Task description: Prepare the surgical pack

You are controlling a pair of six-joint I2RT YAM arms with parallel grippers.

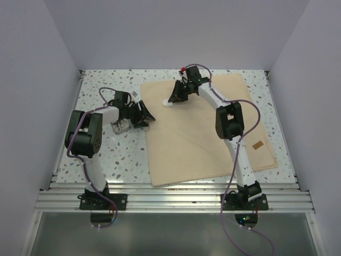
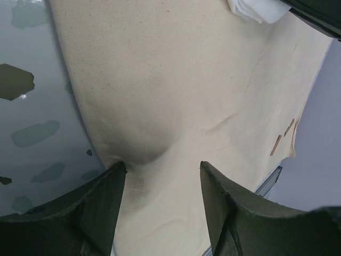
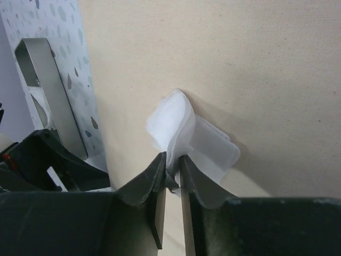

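Right jaws clamped on a white gauze square (image 3: 178, 128) on the tan cloth (image 1: 202, 144); left jaws apart over the cloth's left edge.

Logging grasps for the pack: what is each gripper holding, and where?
Right gripper pinches the white gauze by a bunched edge, on the cloth. Left gripper is open, holding nothing.

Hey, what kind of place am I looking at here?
Probably a robotics lab test cell rather than a clinic: plain walls box in a speckled tabletop, the left arm and right arm are bolted to an aluminium rail at its near edge, and a tan cloth with white gauze lies spread out.
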